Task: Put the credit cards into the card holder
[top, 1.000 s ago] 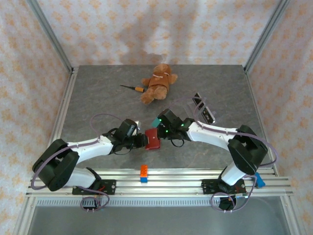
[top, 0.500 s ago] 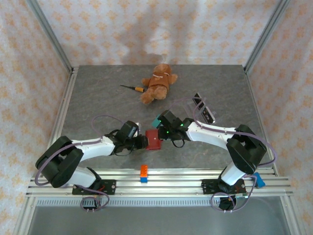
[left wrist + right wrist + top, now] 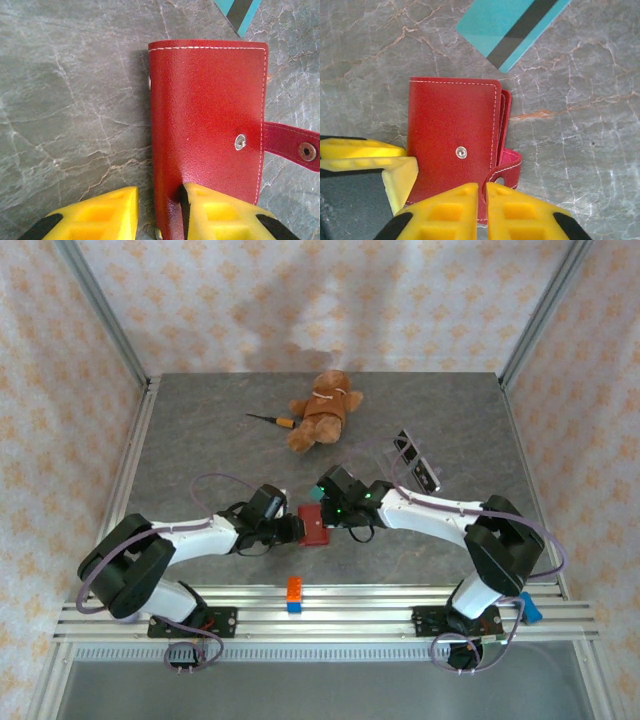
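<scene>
The card holder (image 3: 314, 525), a dark red fold-over wallet, lies closed on the grey table between the two grippers. My left gripper (image 3: 159, 212) is part open on the card holder (image 3: 210, 115) at its folded edge, one yellow finger on top and the other beside it. My right gripper (image 3: 482, 200) is nearly shut above the thin snap tab (image 3: 506, 170), which curls up from the card holder (image 3: 452, 135). Just beyond the holder lies a teal credit card (image 3: 507, 27) with a dark stripe; its corner (image 3: 239, 11) is visible in the left wrist view.
A brown teddy bear (image 3: 322, 410) and a screwdriver (image 3: 270, 419) lie at the back. At the right stands a clear acrylic stand with a dark card (image 3: 418, 462). A small orange-and-blue block (image 3: 294, 594) sits on the front rail.
The left arm's elbow has swung right while its gripper stays on the holder. The right gripper has edged left and now hovers over the snap tab.
</scene>
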`<act>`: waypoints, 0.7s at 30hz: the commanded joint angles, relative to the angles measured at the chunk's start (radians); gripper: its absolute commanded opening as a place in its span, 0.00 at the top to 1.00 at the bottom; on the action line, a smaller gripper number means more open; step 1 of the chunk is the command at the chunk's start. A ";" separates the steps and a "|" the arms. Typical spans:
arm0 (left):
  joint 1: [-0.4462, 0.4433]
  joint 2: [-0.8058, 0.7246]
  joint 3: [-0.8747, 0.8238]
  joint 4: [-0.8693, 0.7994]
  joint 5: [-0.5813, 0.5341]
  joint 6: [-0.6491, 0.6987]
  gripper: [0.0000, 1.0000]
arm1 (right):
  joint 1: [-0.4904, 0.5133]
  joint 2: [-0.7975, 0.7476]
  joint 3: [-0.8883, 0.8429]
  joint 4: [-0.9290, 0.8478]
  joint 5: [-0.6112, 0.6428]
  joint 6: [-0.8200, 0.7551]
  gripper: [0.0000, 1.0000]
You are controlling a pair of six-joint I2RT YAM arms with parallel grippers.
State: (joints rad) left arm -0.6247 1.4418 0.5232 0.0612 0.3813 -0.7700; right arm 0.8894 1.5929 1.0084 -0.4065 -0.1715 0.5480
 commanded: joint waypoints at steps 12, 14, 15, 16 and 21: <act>-0.004 0.022 0.024 -0.006 -0.021 0.002 0.71 | 0.026 0.062 0.082 -0.084 0.056 -0.034 0.76; -0.004 0.017 0.024 -0.009 -0.022 0.003 0.71 | 0.029 0.064 0.081 -0.088 0.067 -0.031 0.78; -0.004 0.017 0.024 -0.011 -0.024 0.004 0.71 | 0.030 0.065 0.083 -0.096 0.075 -0.029 0.79; -0.004 0.017 0.024 -0.012 -0.024 0.006 0.72 | 0.032 0.067 0.086 -0.104 0.083 -0.029 0.79; -0.004 0.022 0.029 -0.016 -0.022 0.009 0.72 | 0.042 0.074 0.098 -0.131 0.111 -0.040 0.79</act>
State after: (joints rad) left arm -0.6247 1.4425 0.5274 0.0555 0.3813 -0.7696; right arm 0.9184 1.6596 1.0737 -0.4904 -0.1177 0.5201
